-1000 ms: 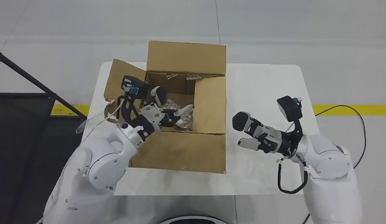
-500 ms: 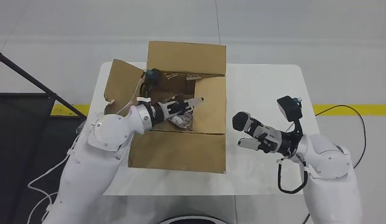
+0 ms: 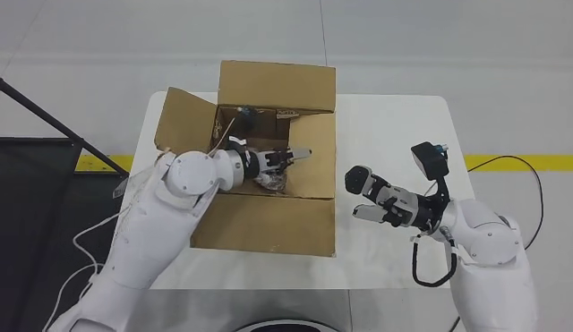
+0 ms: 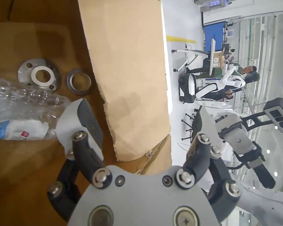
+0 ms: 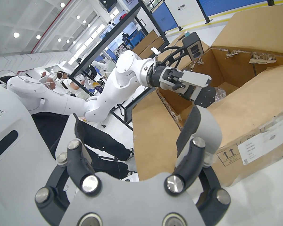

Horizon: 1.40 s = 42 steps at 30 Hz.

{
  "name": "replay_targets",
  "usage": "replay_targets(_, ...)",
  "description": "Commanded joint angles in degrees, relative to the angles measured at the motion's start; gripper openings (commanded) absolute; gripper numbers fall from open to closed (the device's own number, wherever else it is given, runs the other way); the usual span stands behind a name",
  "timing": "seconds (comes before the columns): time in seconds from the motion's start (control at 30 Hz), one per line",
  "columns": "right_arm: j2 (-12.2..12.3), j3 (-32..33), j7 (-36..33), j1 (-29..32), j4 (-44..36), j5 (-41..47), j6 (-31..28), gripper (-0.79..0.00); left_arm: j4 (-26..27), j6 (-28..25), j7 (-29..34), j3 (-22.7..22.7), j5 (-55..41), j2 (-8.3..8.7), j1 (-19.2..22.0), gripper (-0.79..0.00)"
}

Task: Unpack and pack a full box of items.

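Three items are lying on the box floor: a bubble-wrapped packet, a flange, a ring. The left claw is hanging spread beside the packet, with one finger at the box's right flap. The right claw is hovering spread over the tabletop.

Box on table, left gripper at its opening, right gripper beside
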State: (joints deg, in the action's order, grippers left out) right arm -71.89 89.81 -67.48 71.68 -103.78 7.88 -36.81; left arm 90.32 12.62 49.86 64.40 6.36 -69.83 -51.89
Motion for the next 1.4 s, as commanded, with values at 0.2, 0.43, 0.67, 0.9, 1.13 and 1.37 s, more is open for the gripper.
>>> replay_targets(0.2, 0.0, 0.0, 0.0, 0.0, 0.0, 0.0, 0.0, 0.0, -4.7, -2.5, -1.1, -3.2, -2.6, -0.9, 2.3, 0.0)
replay_targets(0.43, 0.0, 0.0, 0.0, 0.0, 0.0, 0.0, 0.0, 0.0, -3.3, -3.1, -0.6, -2.5, -3.2, -0.71, 2.1, 0.0)
replay_targets(0.67, 0.0, 0.0, 0.0, 0.0, 0.0, 0.0, 0.0, 0.0, 1.3, -3.1, 0.1, -0.1, -3.4, 0.0, 0.2, 0.0)
replay_targets(0.9, 0.3, 0.9, 3.1, 1.8, -2.4, -1.3, 0.0, 0.0, 7.4, -4.8, 0.5, 1.7, -5.6, 0.46, -2.0, 0.0)
replay_targets(1.13, 1.3, 5.1, 6.1, 6.6, -5.9, -1.1, -1.4, 0.0, 11.5, -3.7, -4.1, -1.3, -4.6, -0.13, -1.2, 0.0)
replay_targets(1.37, 2.1, 9.7, 9.7, 11.9, -6.9, -0.8, -3.0, 0.0, 7.9, -4.4, -9.1, -8.3, -6.0, -2.08, 3.8, 0.0)
